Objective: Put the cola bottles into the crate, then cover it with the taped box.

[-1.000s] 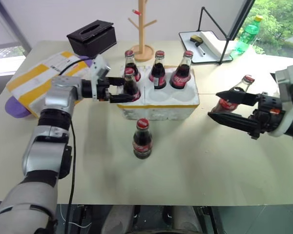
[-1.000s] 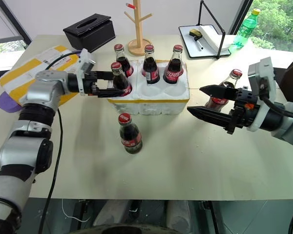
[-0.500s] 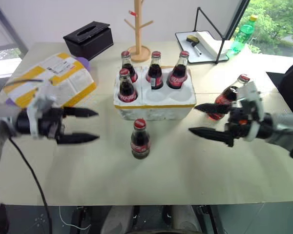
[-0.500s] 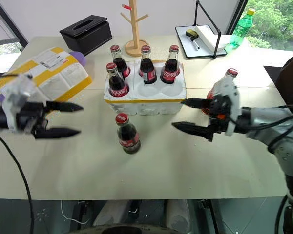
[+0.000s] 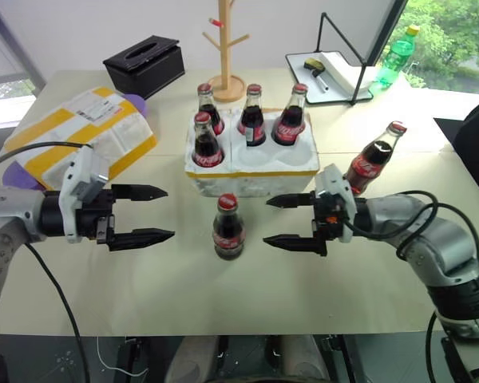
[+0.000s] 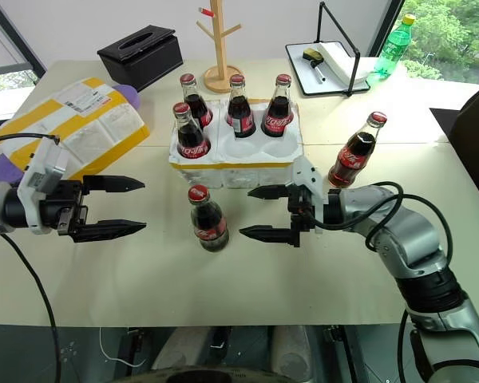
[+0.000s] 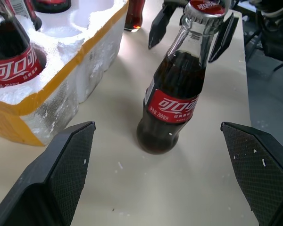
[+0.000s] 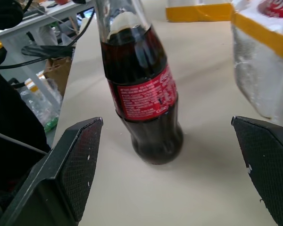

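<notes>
Standing upright just in front of the crate (image 5: pixel 254 171), one cola bottle (image 5: pixel 229 227) is flanked by both grippers. Left gripper (image 5: pixel 155 214) and right gripper (image 5: pixel 276 221) gape wide, holding nothing.

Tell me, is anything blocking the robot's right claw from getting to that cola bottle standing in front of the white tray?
Nothing visible does. The right end effector is open and points at the cola bottle across bare table, with no object in the gap. The crate stands behind the bottle, off that path.

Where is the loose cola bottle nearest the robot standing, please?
In the left eye view the cola bottle stands upright on the table, just in front of the crate, between the two open pincers.
</notes>
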Available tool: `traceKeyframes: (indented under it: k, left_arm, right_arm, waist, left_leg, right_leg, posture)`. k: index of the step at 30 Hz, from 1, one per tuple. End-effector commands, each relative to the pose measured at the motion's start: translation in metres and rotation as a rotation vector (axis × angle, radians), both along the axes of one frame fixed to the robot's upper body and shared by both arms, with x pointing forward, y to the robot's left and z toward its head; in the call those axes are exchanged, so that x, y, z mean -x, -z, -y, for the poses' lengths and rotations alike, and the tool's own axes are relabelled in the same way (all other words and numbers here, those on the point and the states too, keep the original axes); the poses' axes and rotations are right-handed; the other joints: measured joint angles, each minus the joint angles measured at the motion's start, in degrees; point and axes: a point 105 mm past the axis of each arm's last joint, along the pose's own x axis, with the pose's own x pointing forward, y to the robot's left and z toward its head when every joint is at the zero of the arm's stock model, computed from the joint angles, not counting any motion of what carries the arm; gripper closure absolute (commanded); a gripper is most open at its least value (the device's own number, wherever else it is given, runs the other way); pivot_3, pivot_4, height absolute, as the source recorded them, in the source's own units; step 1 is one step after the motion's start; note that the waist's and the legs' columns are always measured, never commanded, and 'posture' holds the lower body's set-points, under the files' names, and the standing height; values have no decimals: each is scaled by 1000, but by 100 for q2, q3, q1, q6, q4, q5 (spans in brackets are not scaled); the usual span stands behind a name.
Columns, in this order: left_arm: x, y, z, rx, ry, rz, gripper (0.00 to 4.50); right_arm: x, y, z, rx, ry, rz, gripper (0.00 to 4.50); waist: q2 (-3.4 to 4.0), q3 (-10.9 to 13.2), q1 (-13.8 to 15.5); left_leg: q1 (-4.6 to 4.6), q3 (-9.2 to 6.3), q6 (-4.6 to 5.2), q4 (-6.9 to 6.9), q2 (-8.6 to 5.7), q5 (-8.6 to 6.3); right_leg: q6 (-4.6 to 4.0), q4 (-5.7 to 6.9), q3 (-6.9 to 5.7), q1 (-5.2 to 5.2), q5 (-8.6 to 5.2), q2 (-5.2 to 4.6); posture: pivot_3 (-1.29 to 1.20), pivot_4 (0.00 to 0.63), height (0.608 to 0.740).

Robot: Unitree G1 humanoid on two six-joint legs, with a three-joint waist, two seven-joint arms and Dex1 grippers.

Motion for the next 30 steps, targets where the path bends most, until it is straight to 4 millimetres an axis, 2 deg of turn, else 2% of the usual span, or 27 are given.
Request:
traceKeyframes:
  k: [1, 6, 16, 24, 30]
  left_arm:
    - [3, -9, 4, -12, 32, 47, 42]
    - [2, -7, 5, -27, 48, 44, 42]
    - [-1, -7, 10, -28, 62, 54, 42]
    - [1, -5, 10, -30, 65, 52, 42]
    - [2, -4, 10, -33, 70, 51, 42]
  right_arm:
    - [5, -1, -13, -2, -80, 48, 0]
    - [4, 5, -26, -2, -118, 61, 0]
    - [-7, 1, -48, -36, -129, 81, 0]
    - [0, 6, -63, -58, -174, 47, 0]
    - [-3, 12, -72, -71, -159, 24, 0]
  waist:
    - [0, 0, -1]
    - [0, 0, 1]
    - [0, 0, -11]
    - [0, 0, -10]
    - [1, 0, -16]
  left_leg:
    - [0, 0, 0, 0, 1, 0]
    - [0, 0, -2, 0, 1, 1]
    - [1, 0, -8, -1, 3, 4]
    - [1, 0, -9, -2, 3, 4]
    - [1, 0, -10, -3, 4, 4]
  right_leg:
    - [0, 0, 0, 0, 0, 2]
    - [-1, 0, 0, 0, 0, 6]
    - [-4, 0, 2, -2, 3, 10]
    - [-4, 1, 3, -5, 3, 12]
    - [-4, 2, 4, -7, 3, 14]
  posture:
    - [0, 150, 736]
    - [0, 150, 736]
    - [0, 150, 736]
    - [0, 150, 736]
    - [0, 150, 736]
